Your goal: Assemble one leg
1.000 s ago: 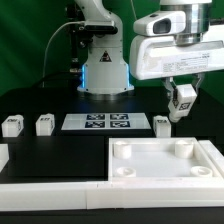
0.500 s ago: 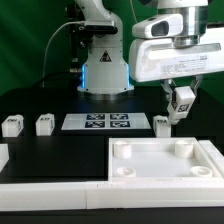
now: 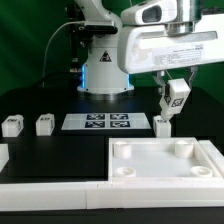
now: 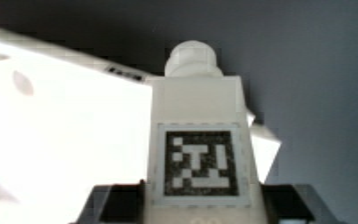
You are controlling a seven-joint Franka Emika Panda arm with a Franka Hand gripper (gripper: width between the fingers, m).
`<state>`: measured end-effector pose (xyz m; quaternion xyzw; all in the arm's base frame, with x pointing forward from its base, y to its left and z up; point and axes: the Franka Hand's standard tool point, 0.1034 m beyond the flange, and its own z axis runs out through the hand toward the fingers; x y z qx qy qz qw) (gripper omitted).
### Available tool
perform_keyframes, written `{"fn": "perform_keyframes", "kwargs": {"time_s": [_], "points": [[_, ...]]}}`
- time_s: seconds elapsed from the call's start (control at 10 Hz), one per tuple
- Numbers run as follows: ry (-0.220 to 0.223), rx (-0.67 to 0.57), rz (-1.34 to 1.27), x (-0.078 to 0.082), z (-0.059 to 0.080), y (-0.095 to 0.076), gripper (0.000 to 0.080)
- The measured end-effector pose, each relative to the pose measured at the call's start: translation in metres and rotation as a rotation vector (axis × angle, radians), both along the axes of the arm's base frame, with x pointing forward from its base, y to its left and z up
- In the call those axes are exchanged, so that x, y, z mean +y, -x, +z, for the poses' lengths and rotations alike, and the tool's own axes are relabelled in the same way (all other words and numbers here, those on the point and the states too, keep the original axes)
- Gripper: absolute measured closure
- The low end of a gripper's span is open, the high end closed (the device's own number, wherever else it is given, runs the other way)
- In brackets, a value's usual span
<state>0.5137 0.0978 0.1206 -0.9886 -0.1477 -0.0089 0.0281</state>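
Observation:
My gripper [image 3: 176, 98] is shut on a white leg [image 3: 177, 95] with a black-and-white tag and holds it tilted in the air, above the table at the exterior view's right. In the wrist view the leg [image 4: 201, 130] fills the middle, tag facing the camera, between the dark fingers [image 4: 119, 200]. The large white tabletop [image 3: 165, 160] with corner sockets lies in front, below the held leg. Another leg [image 3: 162, 125] lies on the table just below the gripper. Two more legs [image 3: 44, 125] [image 3: 11, 126] lie at the left.
The marker board [image 3: 97, 122] lies flat in the middle of the black table. The arm's base [image 3: 103, 70] stands behind it. A white border [image 3: 50, 190] runs along the front edge.
The arm has lifted and shifted toward the exterior view's left, carrying the held leg a little higher. Nothing on the table has moved.

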Motion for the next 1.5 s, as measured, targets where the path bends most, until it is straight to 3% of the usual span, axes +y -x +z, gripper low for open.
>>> {"fn": "perform_keyframes", "kwargs": {"time_s": [0.4,0.6,0.7,0.9,1.3,1.5], "points": [[-0.013,-0.098,0.005,0.0,-0.003,-0.004,0.0506],[-0.039,-0.335,0.009,-0.007,-0.003,-0.008,0.0506],[-0.038,-0.378,0.017,-0.013,-0.01,-0.005,0.0506],[-0.031,-0.378,0.032,-0.02,-0.005,-0.019,0.0506],[-0.031,-0.377,0.034,-0.019,-0.008,-0.017,0.0506],[-0.034,-0.372,0.033,-0.019,-0.01,-0.028,0.0506]]}}
